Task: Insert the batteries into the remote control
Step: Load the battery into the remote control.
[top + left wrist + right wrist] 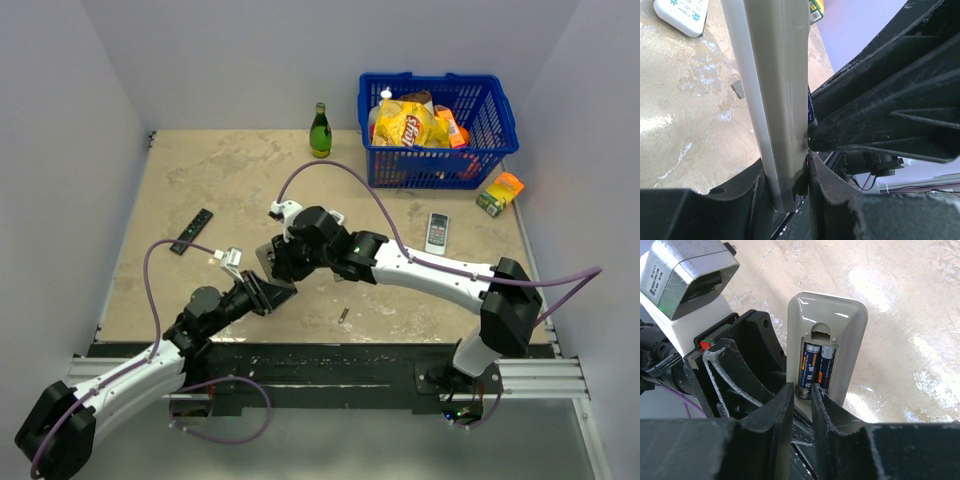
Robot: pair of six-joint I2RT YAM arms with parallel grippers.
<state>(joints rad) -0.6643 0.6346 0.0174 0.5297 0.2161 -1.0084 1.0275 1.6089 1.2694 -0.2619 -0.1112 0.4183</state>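
Right wrist view: the right gripper (803, 386) has its two black fingertips a narrow gap apart, poised at the lower end of the open battery bay, and through the gap the foot of one cell shows; whether the tips touch it cannot be told. Both batteries (816, 365) lie side by side inside the bay in the grey back of the remote control (850, 330), which is held roughly flat above the table (920, 315). From the left wrist, the left gripper (787, 165) is clamped on the remote's lower end, one finger on each side. Seen from above, the two arms meet near the table's middle, with a small dark piece (343, 315) lying on the surface just to their right. Farther out are a white remote (437, 232), a black strip (191, 231), a green bottle (319, 131) and a blue basket (500, 100) of snacks.
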